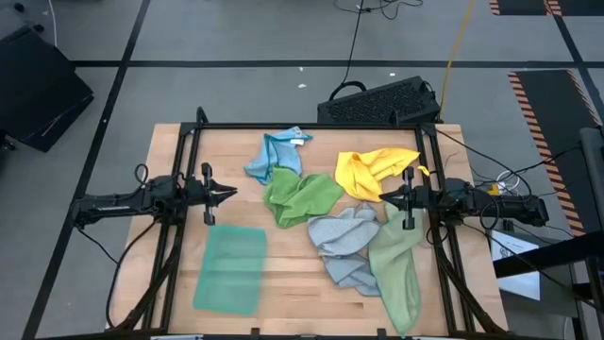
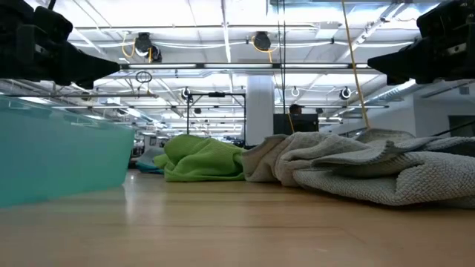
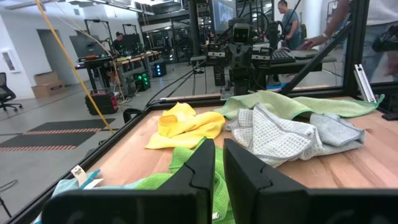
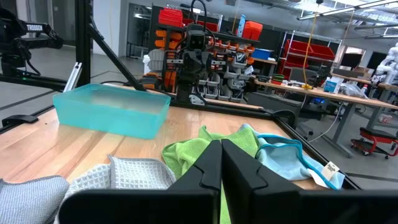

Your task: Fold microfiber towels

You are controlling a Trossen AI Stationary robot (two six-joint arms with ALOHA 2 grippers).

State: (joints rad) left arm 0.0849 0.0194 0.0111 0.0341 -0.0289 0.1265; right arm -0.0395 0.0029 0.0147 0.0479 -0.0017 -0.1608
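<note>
Five towels lie crumpled in a loose heap on the wooden table (image 1: 283, 293): light blue (image 1: 274, 156) at the far side, bright green (image 1: 302, 196) in the middle, yellow (image 1: 373, 170), grey (image 1: 344, 241), and pale sage green (image 1: 396, 269) by the right near corner. The heap also shows in the low view, with the bright green towel (image 2: 204, 159) and the grey one (image 2: 356, 167). No teal green cloth shows. My left gripper (image 1: 229, 193) is shut, raised above the table left of the heap. My right gripper (image 1: 382, 198) is shut, raised over the heap's right side.
A translucent teal tub (image 1: 229, 267) stands at the near left; it also shows in the right wrist view (image 4: 112, 109). A black frame (image 1: 302, 126) runs round the table's edges. Bare wood lies between the tub and the towels. People stand in the room beyond (image 3: 289, 18).
</note>
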